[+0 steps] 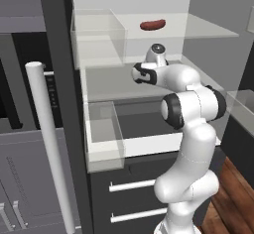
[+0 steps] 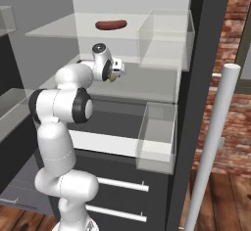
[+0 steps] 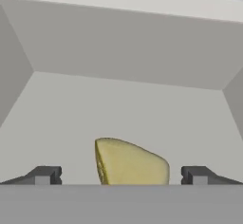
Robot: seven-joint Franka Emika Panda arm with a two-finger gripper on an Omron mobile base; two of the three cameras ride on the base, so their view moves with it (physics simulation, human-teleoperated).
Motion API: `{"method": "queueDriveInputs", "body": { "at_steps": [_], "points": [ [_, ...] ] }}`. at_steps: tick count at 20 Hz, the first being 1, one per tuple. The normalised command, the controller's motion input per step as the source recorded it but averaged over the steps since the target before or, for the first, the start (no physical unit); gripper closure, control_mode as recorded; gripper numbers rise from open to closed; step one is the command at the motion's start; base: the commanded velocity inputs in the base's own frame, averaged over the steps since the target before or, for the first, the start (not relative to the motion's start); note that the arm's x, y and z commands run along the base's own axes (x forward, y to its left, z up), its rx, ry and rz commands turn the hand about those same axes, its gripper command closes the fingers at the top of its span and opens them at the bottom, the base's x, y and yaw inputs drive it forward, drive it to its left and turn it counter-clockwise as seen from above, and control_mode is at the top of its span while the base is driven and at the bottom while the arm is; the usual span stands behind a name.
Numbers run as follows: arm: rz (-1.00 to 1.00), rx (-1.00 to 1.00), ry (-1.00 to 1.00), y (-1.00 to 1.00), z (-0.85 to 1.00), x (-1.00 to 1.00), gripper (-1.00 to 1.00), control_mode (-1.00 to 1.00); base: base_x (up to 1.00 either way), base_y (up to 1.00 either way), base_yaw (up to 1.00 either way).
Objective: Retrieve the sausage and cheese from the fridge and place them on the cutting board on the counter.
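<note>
So, stage: early in the job, as I judge it; nothing has left the fridge (image 1: 59,79) and I am reaching into it.

My gripper (image 3: 121,175): jaws spread wide apart, empty, one fingertip (image 3: 45,174) on each side of the cheese (image 3: 130,163) with open space between each tip and the chunk.

Cheese: lying on the pale floor of the middle shelf, straight ahead of my hand and between my fingers, not touching either as far as I can tell. In the right base view a sliver of yellow shows just at my wrist.

Sausage (image 1: 152,25): on the glass shelf above my hand, lying flat, well apart from the cheese and untouched.

Fridge doors: open, both of them; the long silver handle (image 1: 49,144) stands close to the left base camera.

Cutting board and counter: I cannot say where they lie from here.

Done: doors open, hand lined up on the cheese.

Left: close on the cheese, lift it out, carry it to the board, then come back for the sausage and do the same.

Risk, as I see it: the cheese is a tapered wedge and may slip as I squeeze it.
</note>
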Motion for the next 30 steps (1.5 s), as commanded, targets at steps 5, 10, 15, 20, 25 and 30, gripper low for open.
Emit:
{"method": "queueDriveInputs", "body": {
  "at_steps": [5,10,15,20,25,30],
  "points": [
    [0.00,0.01,0.02,-0.03,0.00,-0.07,1.00,-1.00,0.00,0.00,0.00],
    [-0.08,0.04,0.11,-0.06,-0.04,-0.28,1.00,-1.00,0.00,0.00,0.00],
    [-0.05,0.17,0.05,-0.10,0.08,-0.48,1.00,-1.00,0.00,0.00,0.00],
    [0.00,0.23,-0.01,-0.17,0.21,-0.81,1.00,-1.00,0.00,0.00,0.00],
    [0.00,0.17,-0.10,-0.04,0.21,-0.94,1.00,-1.00,0.00,0.00,0.00],
    [0.02,0.03,-0.15,-0.01,0.35,-0.85,1.00,-1.00,0.00,0.00,0.00]
  ]
}}
